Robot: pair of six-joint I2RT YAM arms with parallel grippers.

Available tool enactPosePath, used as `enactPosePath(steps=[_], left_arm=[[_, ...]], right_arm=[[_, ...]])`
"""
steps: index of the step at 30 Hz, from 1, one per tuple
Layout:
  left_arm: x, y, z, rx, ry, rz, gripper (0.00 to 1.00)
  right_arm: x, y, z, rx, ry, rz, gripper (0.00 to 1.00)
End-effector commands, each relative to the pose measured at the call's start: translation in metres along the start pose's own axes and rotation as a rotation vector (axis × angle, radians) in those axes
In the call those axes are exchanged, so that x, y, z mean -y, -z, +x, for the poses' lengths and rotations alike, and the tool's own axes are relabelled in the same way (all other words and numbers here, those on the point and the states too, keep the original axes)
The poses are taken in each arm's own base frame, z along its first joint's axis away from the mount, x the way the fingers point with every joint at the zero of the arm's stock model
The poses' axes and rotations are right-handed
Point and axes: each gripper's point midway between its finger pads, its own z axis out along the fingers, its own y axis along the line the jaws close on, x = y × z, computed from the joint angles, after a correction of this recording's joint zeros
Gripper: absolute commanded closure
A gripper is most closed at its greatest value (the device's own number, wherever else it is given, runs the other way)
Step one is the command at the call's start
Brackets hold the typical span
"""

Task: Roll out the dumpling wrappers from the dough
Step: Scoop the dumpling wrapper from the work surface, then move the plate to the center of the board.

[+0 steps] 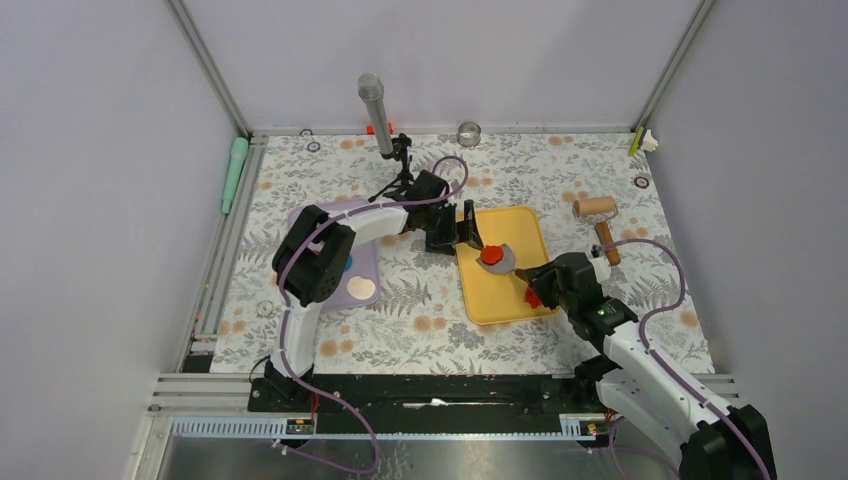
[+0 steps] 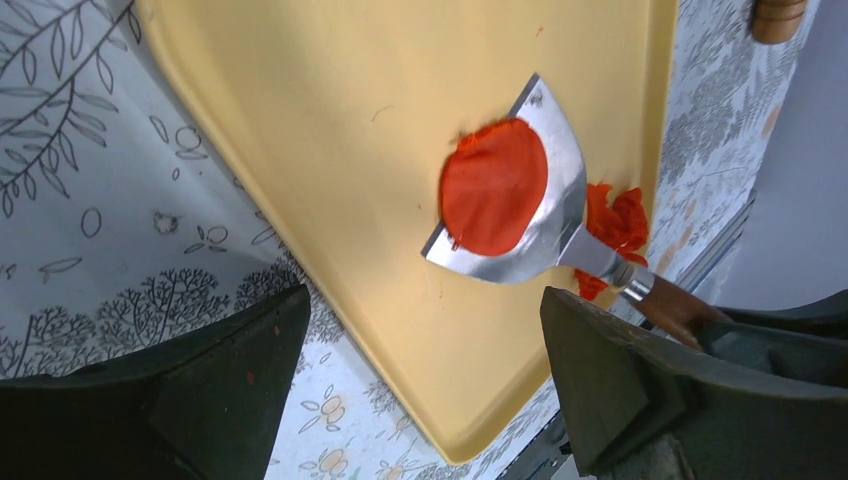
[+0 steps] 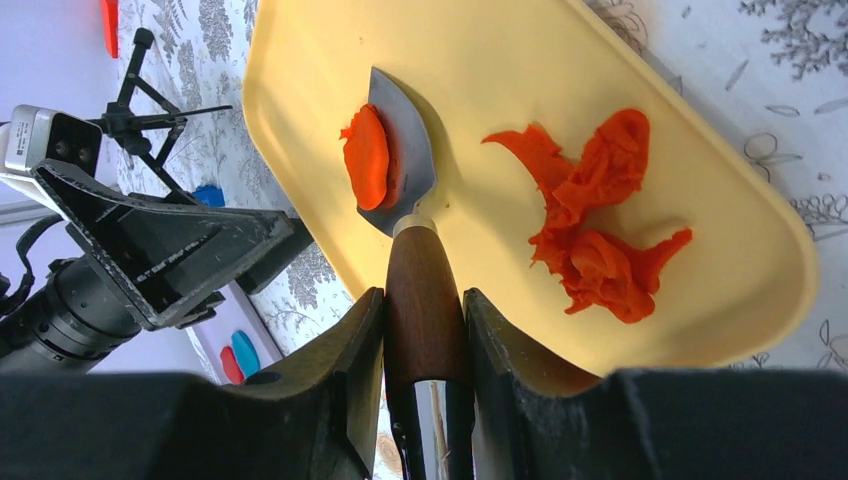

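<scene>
A round red dumpling wrapper (image 2: 494, 188) lies on the curved metal blade of a scraper (image 2: 563, 215), over the yellow tray (image 2: 350, 120). My right gripper (image 3: 423, 330) is shut on the scraper's wooden handle (image 3: 423, 290), low at the tray's near right side (image 1: 540, 282). A crumpled heap of red dough (image 3: 600, 220) lies on the tray beside the blade. My left gripper (image 2: 425, 370) is open with nothing between its fingers. It hovers just left of the wrapper (image 1: 491, 255), at the tray's left edge (image 1: 468, 235).
A purple mat (image 1: 368, 250) left of the tray holds a cream disc (image 1: 362, 289) and a blue disc (image 1: 347, 265). A wooden rolling pin (image 1: 600, 222) lies right of the tray. A metal cylinder on a tripod (image 1: 385, 130), a ring cutter (image 1: 469, 133) and a green tool (image 1: 234, 172) stand further back.
</scene>
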Motion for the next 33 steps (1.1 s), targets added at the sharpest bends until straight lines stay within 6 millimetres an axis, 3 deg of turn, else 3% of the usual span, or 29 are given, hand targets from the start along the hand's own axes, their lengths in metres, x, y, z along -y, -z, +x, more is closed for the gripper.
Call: enactPosePath(steps=[1,9,15,18,20,23,26,29,33], left_arm=[[-0.019,0.016,0.022,-0.082,-0.022,-0.128,0.01],[0.014,0.061,0.019,-0.052,-0.105,-0.105,0.01],[0.054,0.106,0.046,-0.068,-0.119,0.072,0.01],[0.026,0.129,0.047,-0.008,-0.072,-0.03,0.01],[-0.01,0.144,0.043,0.047,0.02,-0.122,0.01],[-0.066,0.164,0.024,0.177,0.151,-0.263,0.01],[-0.105,0.165,0.008,0.211,0.142,-0.432,0.01],[-0.127,0.156,-0.003,0.231,0.142,-0.531,0.05],[-0.14,0.152,-0.016,0.315,0.142,-0.6,0.28]], right_arm=[[0.019,-0.004,0.005,-0.023,0.137,0.054,1.0],[-0.008,0.015,-0.008,0.013,0.236,-0.107,1.0],[-0.013,0.017,-0.012,-0.009,0.235,-0.132,1.0],[-0.02,0.017,-0.011,-0.033,0.237,-0.157,1.0],[-0.024,0.015,-0.014,-0.029,0.231,-0.167,1.0],[-0.028,0.014,-0.011,-0.06,0.233,-0.188,1.0],[-0.03,0.012,-0.01,-0.069,0.228,-0.192,1.0],[-0.034,0.015,-0.011,-0.064,0.214,-0.214,1.0],[-0.036,0.019,-0.012,-0.061,0.206,-0.229,1.0]])
